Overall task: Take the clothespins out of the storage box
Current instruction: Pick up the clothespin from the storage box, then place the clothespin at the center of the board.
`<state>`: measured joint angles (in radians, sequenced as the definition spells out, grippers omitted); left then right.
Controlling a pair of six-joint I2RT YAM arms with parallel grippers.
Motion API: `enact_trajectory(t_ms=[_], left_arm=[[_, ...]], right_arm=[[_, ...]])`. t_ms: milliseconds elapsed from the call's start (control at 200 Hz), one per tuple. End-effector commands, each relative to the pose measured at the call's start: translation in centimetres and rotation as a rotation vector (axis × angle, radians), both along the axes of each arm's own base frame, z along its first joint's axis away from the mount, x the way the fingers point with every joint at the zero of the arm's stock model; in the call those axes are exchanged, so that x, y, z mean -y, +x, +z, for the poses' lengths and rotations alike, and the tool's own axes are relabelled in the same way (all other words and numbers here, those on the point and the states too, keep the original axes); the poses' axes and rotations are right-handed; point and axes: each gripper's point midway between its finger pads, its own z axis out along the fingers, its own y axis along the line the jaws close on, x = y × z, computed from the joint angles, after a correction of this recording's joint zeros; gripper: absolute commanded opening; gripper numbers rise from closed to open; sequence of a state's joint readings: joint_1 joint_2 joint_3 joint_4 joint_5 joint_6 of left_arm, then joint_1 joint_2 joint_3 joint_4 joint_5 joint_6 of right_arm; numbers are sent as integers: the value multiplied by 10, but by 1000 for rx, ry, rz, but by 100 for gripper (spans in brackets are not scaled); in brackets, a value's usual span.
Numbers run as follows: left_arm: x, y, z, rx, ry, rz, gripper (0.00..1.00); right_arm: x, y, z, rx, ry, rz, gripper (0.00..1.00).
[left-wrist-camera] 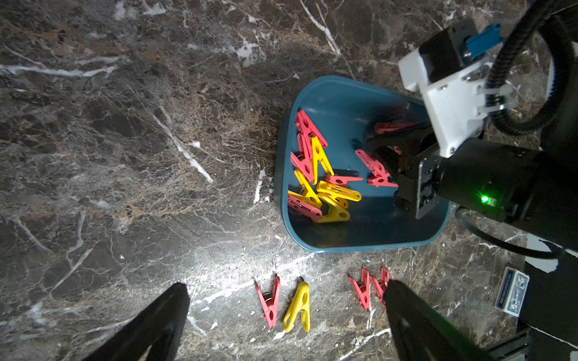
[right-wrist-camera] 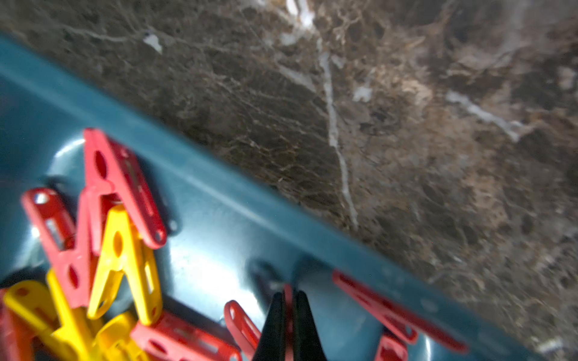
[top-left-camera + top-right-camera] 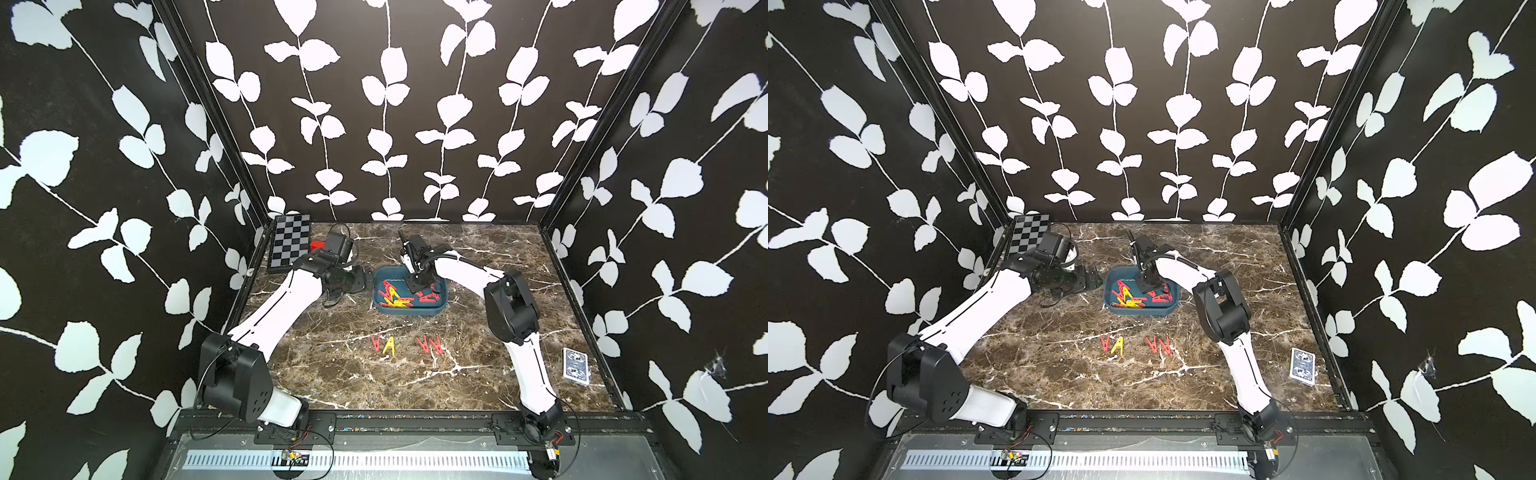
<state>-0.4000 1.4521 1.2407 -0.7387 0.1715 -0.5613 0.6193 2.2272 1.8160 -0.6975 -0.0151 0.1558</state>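
The teal storage box (image 3: 415,312) (image 3: 1142,312) (image 1: 359,247) sits mid-table and holds several red and yellow clothespins (image 3: 392,297) (image 3: 1126,296) (image 1: 316,168) (image 2: 115,237). My right gripper (image 3: 420,290) (image 3: 1148,289) (image 1: 373,147) (image 2: 288,300) reaches down into the box's right half and is shut on a red clothespin (image 2: 288,292), seen as a thin red strip between the fingers. My left gripper (image 3: 365,279) (image 3: 1090,278) (image 1: 287,284) hovers open just left of the box, holding nothing. In front of the box a red clothespin (image 3: 376,343) (image 1: 269,301), a yellow one (image 3: 389,345) (image 1: 298,308) and a red pair (image 3: 430,345) (image 1: 364,290) lie on the table.
A black-and-grey checkerboard (image 3: 291,243) lies at the back left corner with a small red block (image 3: 318,245) beside it. A blue card deck (image 3: 575,365) (image 3: 1303,365) (image 1: 513,292) lies near the right wall. Patterned walls close in three sides of the marble table.
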Motion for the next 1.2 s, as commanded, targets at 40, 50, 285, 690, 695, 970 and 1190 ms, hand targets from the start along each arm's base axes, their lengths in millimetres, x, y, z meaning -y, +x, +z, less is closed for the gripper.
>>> enact_trajectory(t_ms=[40, 50, 285, 690, 695, 970, 1190], left_arm=[[-1, -6, 5, 22, -34, -3, 99], [-1, -7, 5, 22, -35, -4, 99], [1, -14, 6, 35, -50, -40, 99], [-1, -30, 8, 53, -40, -111, 99], [-1, -30, 8, 54, -39, -112, 99], [-10, -47, 6, 48, -23, -116, 99], [-19, -62, 4, 42, -2, -114, 99]], right_arm=[[3, -7, 45, 37, 57, -71, 0], [3, -8, 46, 35, 62, -75, 0], [5, -36, 70, 0, 162, -192, 2], [-9, -117, 54, -67, 224, -373, 3], [-9, -117, 54, -66, 224, -375, 3], [-26, -148, 20, -96, 212, -426, 3], [-27, -163, -4, -113, 189, -465, 3]])
